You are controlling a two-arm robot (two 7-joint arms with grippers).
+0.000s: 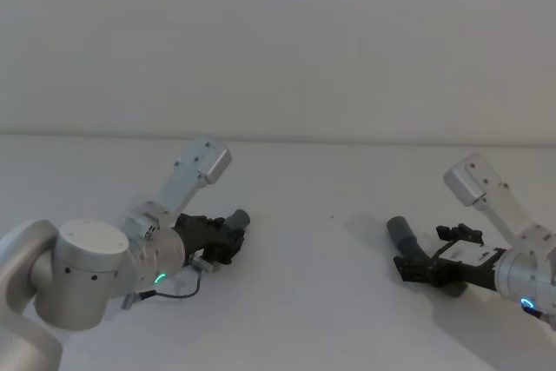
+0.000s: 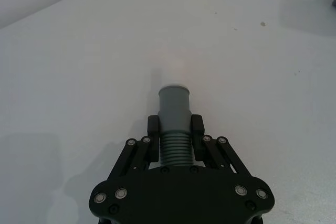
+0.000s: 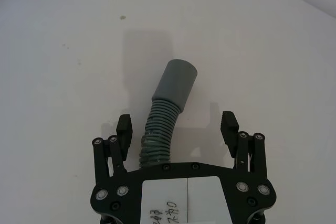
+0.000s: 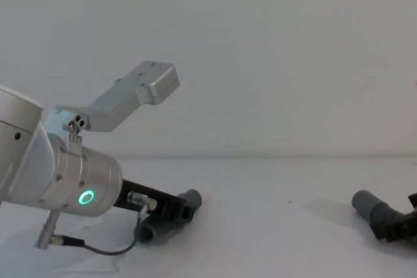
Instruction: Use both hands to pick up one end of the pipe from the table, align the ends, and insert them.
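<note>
On the white table (image 1: 304, 319) lie two pieces of dark grey ribbed pipe, with one at each side. My left gripper (image 2: 175, 128) is shut on the ribbed hose just behind a smooth grey cuff (image 2: 174, 102), which pokes out past the fingertips. The head view has that gripper (image 1: 224, 234) low at the left with its cuff (image 1: 240, 217). My right gripper (image 3: 177, 126) stands open astride the other hose piece (image 3: 157, 132), which runs close to one finger (image 3: 124, 127). Its cuff (image 3: 177, 81) lies ahead on the table. The head view places this gripper (image 1: 419, 268) at the right.
A pale grey wall (image 1: 278, 41) rises behind the table's far edge. Bare table (image 1: 321, 249) lies between the two cuffs. A small dark speck (image 1: 331, 216) marks the surface. A thin cable (image 4: 104, 247) loops below my left wrist.
</note>
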